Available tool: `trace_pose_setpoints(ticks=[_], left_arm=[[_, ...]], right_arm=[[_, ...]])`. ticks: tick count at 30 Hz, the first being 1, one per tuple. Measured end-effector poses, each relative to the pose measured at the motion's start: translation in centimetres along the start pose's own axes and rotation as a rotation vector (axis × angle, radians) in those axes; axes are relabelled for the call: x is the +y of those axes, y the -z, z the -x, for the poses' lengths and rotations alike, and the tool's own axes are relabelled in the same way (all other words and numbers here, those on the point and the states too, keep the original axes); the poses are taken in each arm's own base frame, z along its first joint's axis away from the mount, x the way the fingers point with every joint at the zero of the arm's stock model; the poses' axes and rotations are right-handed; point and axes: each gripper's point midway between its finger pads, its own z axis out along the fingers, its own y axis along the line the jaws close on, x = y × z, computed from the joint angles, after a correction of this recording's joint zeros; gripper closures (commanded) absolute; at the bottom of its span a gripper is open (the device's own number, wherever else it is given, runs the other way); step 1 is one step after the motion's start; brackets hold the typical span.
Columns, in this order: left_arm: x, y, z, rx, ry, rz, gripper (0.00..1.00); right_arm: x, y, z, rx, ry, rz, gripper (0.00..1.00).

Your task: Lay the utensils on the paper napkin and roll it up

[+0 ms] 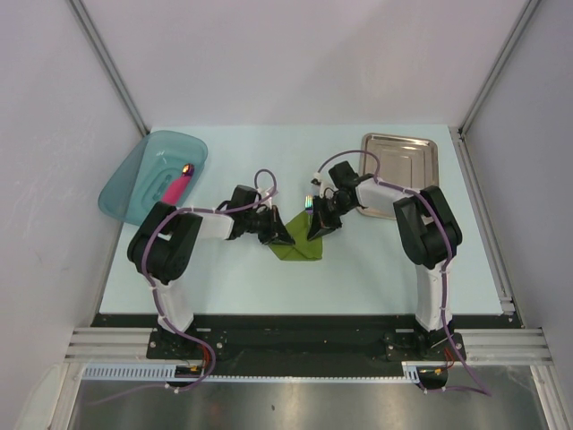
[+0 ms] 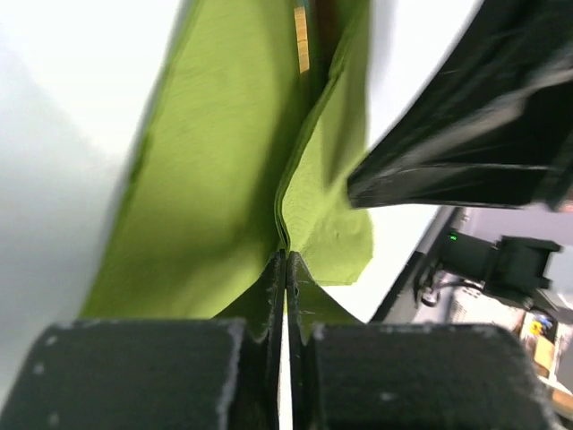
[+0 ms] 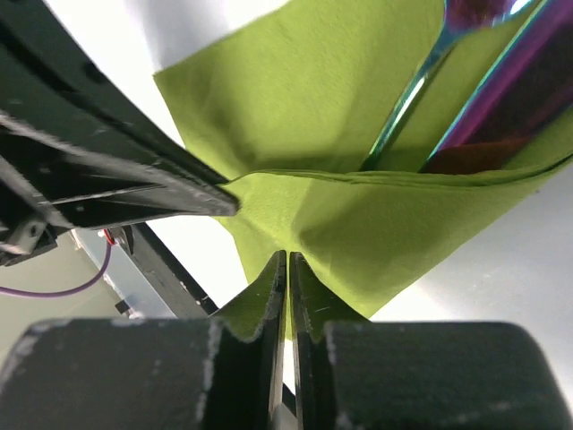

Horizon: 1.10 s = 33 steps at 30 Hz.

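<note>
One green paper napkin (image 1: 296,248), at the pale desk's (image 1: 376,269) centre, folds around two iridescent utensils (image 3: 501,90). The left gripper (image 2: 286,260) pinches its edge tight; the right gripper is shut over it, holding nothing. One teal tub (image 1: 134,184) sits at ten o'clock and one steel tray (image 1: 403,157) at two, between white walls (image 1: 313,54).

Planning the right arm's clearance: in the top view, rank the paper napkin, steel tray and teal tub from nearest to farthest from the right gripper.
1. The paper napkin: table centre, under the shut, empty right gripper.
2. The steel tray: far right.
3. The teal tub: far left.
</note>
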Motion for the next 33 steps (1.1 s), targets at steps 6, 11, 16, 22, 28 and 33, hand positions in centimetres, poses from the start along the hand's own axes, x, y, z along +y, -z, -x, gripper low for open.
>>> trace_pose_setpoints(ticks=[6, 11, 16, 22, 28, 33], left_arm=[[1.3, 0.1, -0.4, 0.004, 0.007, 0.061, 1.0], [1.7, 0.1, -0.4, 0.002, 0.006, 0.08, 1.0], [1.9, 0.1, -0.5, 0.002, 0.001, 0.091, 0.97], [1.7, 0.2, -0.2, -0.009, -0.004, 0.075, 0.75], [-0.7, 1.4, 1.8, -0.084, -0.037, -0.019, 0.64], [-4.2, 2.3, 3.4, -0.145, -0.108, -0.113, 0.64]], right_arm=[[0.1, 0.6, 0.8, -0.023, 0.002, 0.006, 0.91], [-0.1, 0.7, 0.9, -0.026, 0.002, 0.0, 0.92], [-0.4, 0.4, 0.8, -0.023, 0.009, -0.018, 0.93], [-1.4, -0.4, 0.5, -0.005, 0.004, -0.039, 0.93], [-1.5, -0.6, 0.4, -0.001, 0.003, -0.042, 0.93], [-1.5, -0.6, 0.4, -0.002, 0.006, -0.041, 0.93]])
